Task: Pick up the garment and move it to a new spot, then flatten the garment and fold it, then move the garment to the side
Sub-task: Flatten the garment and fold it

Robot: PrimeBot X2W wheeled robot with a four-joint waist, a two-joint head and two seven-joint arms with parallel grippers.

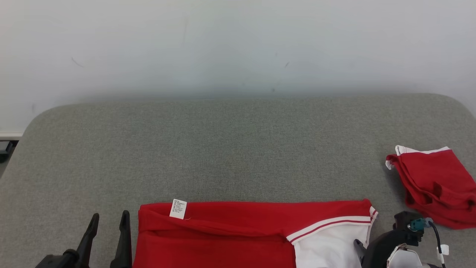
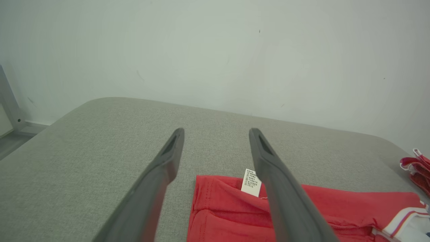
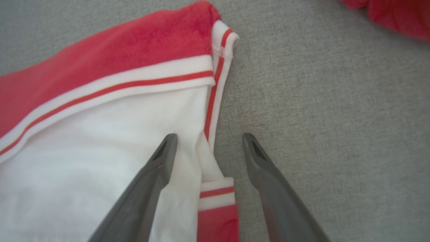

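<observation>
Wide open and empty, the left gripper stands just left of the garment. The right gripper, likewise, straddles its right edge.

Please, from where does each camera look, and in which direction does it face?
Head view: from above, forward and down over the grey table to the wall; left gripper open at lower left, right arm at lower right.
Left wrist view: low, along its open fingers towards the wall, over the garment's labelled corner.
Right wrist view: steeply down on the garment's white, striped part; right gripper open, one finger over fabric, one over table.
Shared: the white label shows in head and left wrist views.
</observation>
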